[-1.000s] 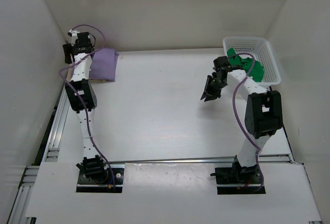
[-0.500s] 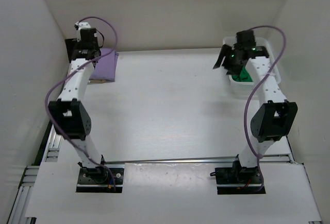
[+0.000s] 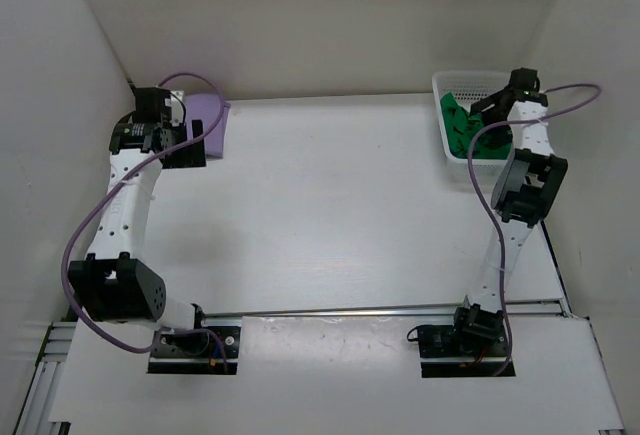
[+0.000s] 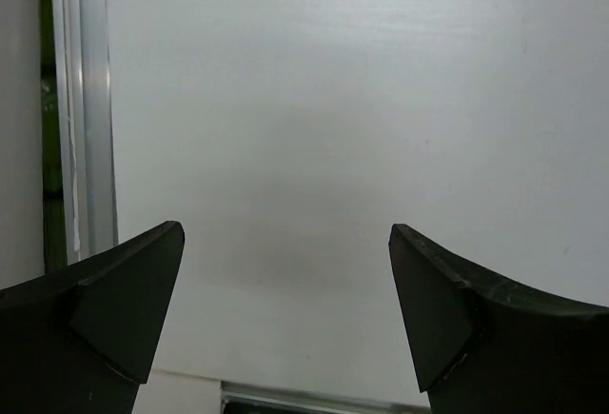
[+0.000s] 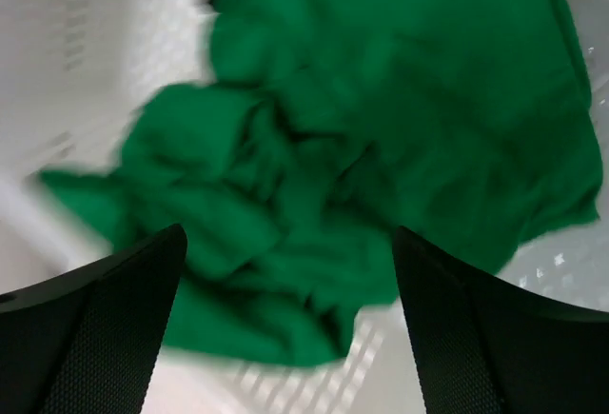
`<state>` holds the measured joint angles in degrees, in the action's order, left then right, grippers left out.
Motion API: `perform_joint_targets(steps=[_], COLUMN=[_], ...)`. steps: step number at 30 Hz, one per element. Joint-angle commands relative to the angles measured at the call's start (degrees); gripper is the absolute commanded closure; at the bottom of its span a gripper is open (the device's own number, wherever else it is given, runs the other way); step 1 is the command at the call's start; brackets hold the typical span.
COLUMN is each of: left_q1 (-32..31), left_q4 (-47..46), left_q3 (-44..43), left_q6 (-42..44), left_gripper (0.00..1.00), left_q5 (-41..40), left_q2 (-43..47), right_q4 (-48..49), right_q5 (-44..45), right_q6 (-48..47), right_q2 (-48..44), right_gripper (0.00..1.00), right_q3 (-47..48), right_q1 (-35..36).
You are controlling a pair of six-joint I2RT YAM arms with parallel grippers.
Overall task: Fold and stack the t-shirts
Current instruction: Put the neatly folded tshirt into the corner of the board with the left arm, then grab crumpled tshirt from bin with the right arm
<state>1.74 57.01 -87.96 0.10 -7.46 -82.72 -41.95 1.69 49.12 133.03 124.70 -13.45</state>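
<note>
Right gripper (image 5: 287, 238), jaws spread wide and holding nothing, hangs over the bright green cloth t-shirt (image 5: 381, 128), which lies crumpled straight ahead of it inside the white plastic lattice basket (image 5: 67, 43) at the far right corner of the white table (image 3: 330, 205) (the wrist view is blurred, so whether the tips touch the cloth cannot be told). Bunched in a heap, the green shirt shows no clear long axis, though its bulk sits toward the basket's left side in the overhead view, and the right arm is plainly the nearer one to it. Left gripper (image 4: 285, 233), equally wide open and empty, faces a bare white surface at the far left corner, at the near edge of the folded light purple cloth t-shirt (image 3: 208, 113) and well apart from the basket. On this evidence, the coming move looks like a straight reach and pinch into the green heap by the right arm.
</note>
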Motion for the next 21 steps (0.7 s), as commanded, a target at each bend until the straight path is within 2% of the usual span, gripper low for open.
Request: perform_joint_targets(steps=[1,4,8,11,12,13,14,16,18,20,21], left_q1=[1.6,2.6,5.9,8.3,8.3,9.2,9.9,10.4,10.9,10.9,10.9], left_q4=[3.9,5.2,5.2,5.8,6.4,6.4,6.9,6.9,7.4,7.4,7.4], left_q3=[2.2,2.8,3.3,3.3,3.3,3.3,3.3,3.9,3.9,3.9,3.9], left_q6=[-0.1,-0.1,-0.1,-0.1,-0.1,-0.1,-0.1,-0.1,-0.1,-0.1,-0.1], left_gripper=[0.0,0.0,0.0,0.0,0.0,0.0,0.0,0.0,0.0,0.0,0.0], left_q5=[1.8,1.8,0.3,0.3,0.3,0.3,0.3,0.3,0.3,0.3,0.9], left_q2=[3.9,4.5,5.5,6.7,6.7,7.2,7.8,8.5,9.4,10.9,12.0], right_q4=[2.1,4.2,6.7,7.2,7.2,7.9,8.8,11.2,11.2,11.7,11.7], right_q5=[1.9,1.9,1.4,0.2,-0.6,-1.2,-2.0,-3.4,-0.9,4.5,12.2], right_q6=[11.2,13.7,15.6,17.9,17.9,18.5,18.5,17.7,13.2,9.5,7.8], right_q2=[2.1,5.8,7.5,9.1,9.6,9.6,9.6,7.2,4.6,-1.2,-3.4], right_gripper=[0.0,0.0,0.12,0.39,0.58,0.71,0.98,1.0,1.0,1.0,1.0], right_q3=[3.5,5.5,5.5,5.5,5.5,4.9,3.9,2.7,2.6,1.0,0.3], right_q1=[1.2,1.8,3.0,3.0,3.0,3.0,3.0,3.5,4.6,7.0,8.0])
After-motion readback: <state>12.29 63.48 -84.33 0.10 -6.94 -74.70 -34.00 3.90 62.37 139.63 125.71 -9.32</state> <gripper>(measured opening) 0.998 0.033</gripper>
